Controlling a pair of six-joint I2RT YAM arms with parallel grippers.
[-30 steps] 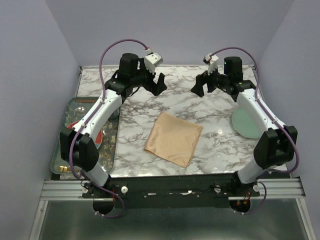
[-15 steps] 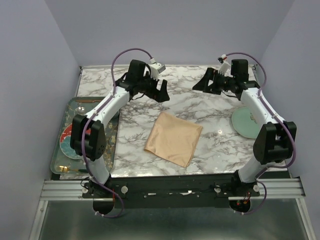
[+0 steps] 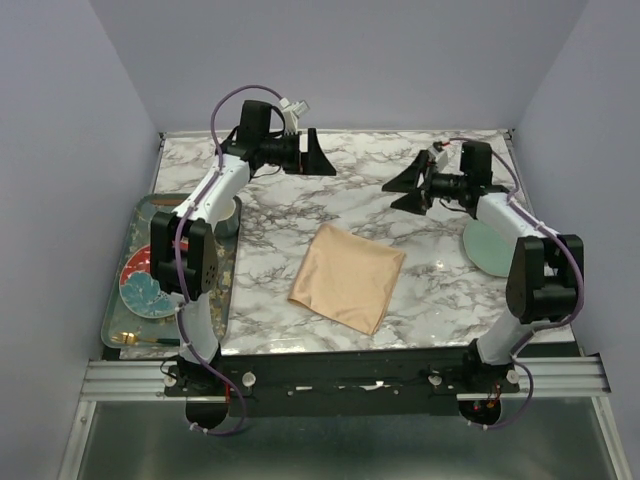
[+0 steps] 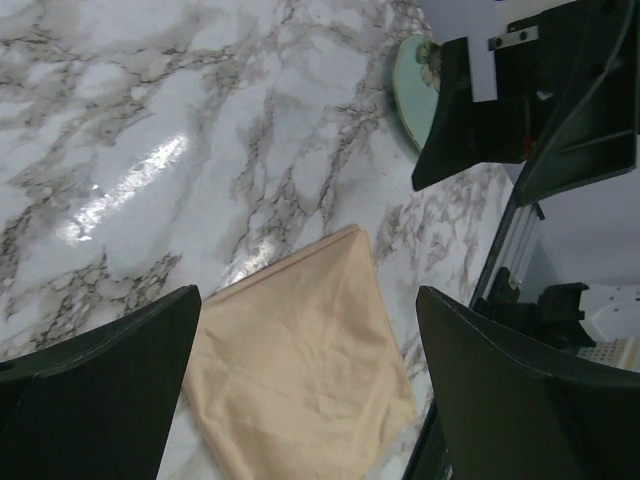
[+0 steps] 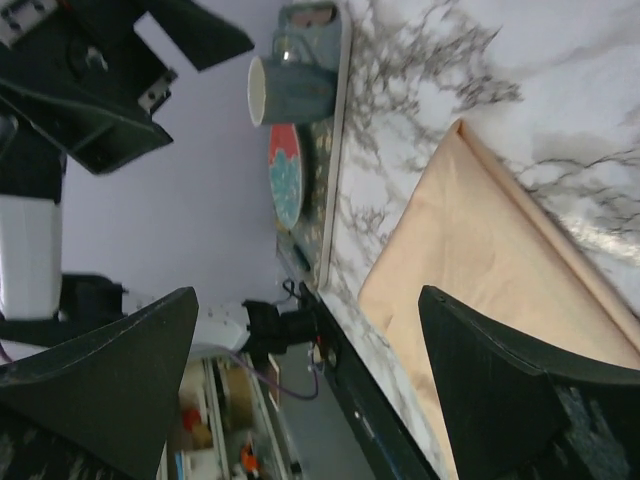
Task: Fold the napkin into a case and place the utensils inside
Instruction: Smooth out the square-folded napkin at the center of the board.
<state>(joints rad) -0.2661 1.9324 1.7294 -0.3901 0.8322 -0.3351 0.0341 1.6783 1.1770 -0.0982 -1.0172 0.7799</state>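
- Task status: the napkin point(image 3: 348, 277) lies flat on the marble table point(image 3: 420, 300), near the middle and turned cornerwise to the edges. It is a broad square, not a narrow pocket. The right wrist view shows a doubled edge, so I judge it at most partly folded.
- The case is not yet formed, and nothing lies on or in the cloth.
- Utensils: a slim gold piece shows at the near edge of the grey tray point(image 3: 222, 262) on my left, well apart from the napkin. I cannot tell which utensil it is.
- Remaining, in my judgement: the narrowing folds, fetching the cutlery, and inserting it.
- My left gripper point(image 3: 322, 155) hangs above the far table with its jaws spread wide. It holds and touches nothing.
- My right gripper point(image 3: 398, 192) is likewise spread wide and empty, raised beyond the napkin's far corner.
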